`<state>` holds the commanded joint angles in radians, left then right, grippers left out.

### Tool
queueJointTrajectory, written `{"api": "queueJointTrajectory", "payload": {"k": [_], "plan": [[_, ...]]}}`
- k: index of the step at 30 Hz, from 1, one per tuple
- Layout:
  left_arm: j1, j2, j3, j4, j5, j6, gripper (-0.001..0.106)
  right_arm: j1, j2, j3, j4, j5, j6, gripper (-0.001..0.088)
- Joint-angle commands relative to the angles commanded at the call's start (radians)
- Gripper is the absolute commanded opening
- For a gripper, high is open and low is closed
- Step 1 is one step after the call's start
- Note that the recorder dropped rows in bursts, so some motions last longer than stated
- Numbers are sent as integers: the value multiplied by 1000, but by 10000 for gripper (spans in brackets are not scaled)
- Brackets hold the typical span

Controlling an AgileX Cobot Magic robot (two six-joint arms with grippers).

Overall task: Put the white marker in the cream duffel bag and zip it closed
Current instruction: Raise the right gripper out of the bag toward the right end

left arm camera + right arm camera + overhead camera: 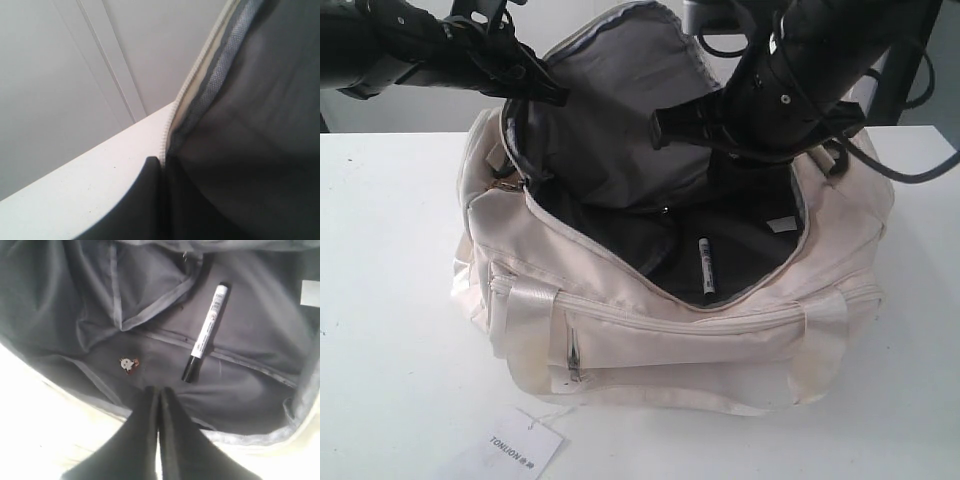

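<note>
Right gripper (160, 391): jaws pressed together, tips touching, nothing between them. It hangs over the open mouth of the cream duffel bag (720, 345), pointing down into it and not touching the contents.

White marker (207, 330) is inside the bag, lying flat on the grey lining (250, 320) at the bottom, well clear of my right fingertips. Its long dark cap points toward the front-pocket side, the small dark end toward the back. In the exterior view the marker (705, 268) sits right of centre in the opening, just inside the near rim.

Left gripper (555, 92): clamped on the rim of the bag's back flap, holding it upright. The left wrist view shows one dark finger (145, 195) against the zipper teeth (170, 125). The other finger is in view too, on the other side of the rim.

Main zip is fully open, mouth gaping. The bag sits on the white table (380, 300) with its front pocket zip (573, 352) facing the camera. A paper tag (520, 448) printed TONLION lies on the table in front of the bag.

There's a small pale and reddish fleck (129, 365) on the lining, near the right gripper tips. Can't tell what it is.
</note>
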<state>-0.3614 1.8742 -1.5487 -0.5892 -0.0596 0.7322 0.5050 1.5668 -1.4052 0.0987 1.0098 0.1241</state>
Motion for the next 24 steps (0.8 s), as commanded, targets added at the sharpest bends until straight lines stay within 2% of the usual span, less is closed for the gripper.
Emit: {"api": "queueJointTrajectory", "payload": {"k": [5, 9, 13, 20, 24], "plan": [[0, 0, 0, 0, 0, 0, 0, -84, -6, 53, 97, -3, -79, 0], [0, 0, 0, 0, 0, 0, 0, -125, -30, 69, 119, -3, -106, 0], [0, 0, 0, 0, 0, 0, 0, -164, -55, 69, 145, 14, -136, 0], [0, 0, 0, 0, 0, 0, 0, -252, -96, 69, 305, 61, -272, 0], [0, 0, 0, 0, 0, 0, 0, -296, -121, 69, 310, 89, -286, 0]]}}
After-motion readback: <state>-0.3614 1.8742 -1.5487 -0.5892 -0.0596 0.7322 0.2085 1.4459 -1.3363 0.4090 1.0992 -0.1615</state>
